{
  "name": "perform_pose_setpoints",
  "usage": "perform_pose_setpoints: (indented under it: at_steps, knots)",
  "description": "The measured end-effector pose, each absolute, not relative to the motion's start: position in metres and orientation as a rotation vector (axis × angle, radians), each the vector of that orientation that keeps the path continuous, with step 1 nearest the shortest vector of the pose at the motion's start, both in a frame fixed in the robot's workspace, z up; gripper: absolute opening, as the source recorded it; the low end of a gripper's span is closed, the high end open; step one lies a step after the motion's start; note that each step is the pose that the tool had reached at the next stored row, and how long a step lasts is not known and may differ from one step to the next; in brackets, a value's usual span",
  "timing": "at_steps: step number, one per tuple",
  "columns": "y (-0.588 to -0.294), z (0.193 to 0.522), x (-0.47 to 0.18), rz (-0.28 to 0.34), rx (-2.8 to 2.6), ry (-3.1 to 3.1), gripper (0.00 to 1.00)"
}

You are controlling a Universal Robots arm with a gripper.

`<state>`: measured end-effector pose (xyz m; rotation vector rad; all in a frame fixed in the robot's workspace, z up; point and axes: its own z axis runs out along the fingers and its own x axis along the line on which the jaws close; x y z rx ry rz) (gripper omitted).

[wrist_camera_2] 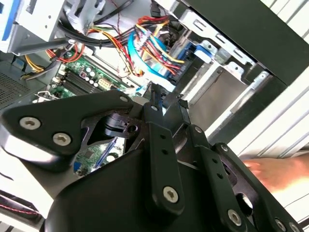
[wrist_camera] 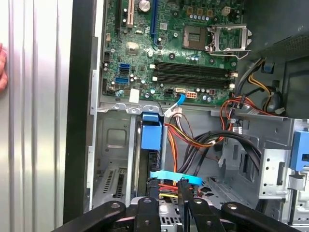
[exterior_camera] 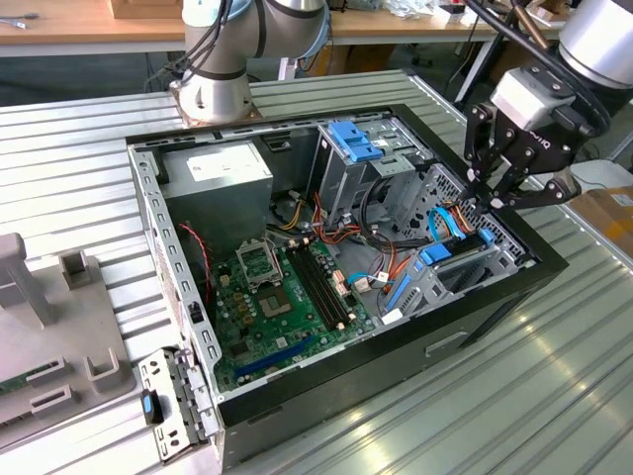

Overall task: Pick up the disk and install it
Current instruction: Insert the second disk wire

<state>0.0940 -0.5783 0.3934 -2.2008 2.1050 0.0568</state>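
Note:
The disk (wrist_camera: 151, 133) stands edge-on in the drive bay at the front of the open computer case (exterior_camera: 554, 262). Its blue end tab faces the motherboard, and its dark body lies between the bay's metal walls. In the exterior view the same blue tab of the disk (exterior_camera: 433, 254) sits low in the bay on the exterior view's right. My gripper (exterior_camera: 488, 201) hangs just above that bay, a little apart from the disk. In both wrist views the gripper (wrist_camera: 168, 188) (wrist_camera_2: 167, 99) is open by a narrow gap, and only wires and a blue strip (wrist_camera: 176, 177) show behind the gap.
Bundles of red, orange and black cables (wrist_camera: 207, 140) crowd the bay. The green motherboard (exterior_camera: 282, 297) covers part of the case floor. A grey box with a white label (exterior_camera: 218, 173) and a cage with a blue top (exterior_camera: 351, 143) stand at the back. A person's hand (wrist_camera_2: 275, 171) rests outside the case.

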Motion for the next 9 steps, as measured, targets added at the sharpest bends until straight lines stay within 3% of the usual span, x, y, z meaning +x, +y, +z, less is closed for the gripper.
perform_pose_setpoints:
  at_steps: [9]
  knots:
    - [-0.5717,0.3933,0.0924,0.057,-2.201,2.105,0.30]
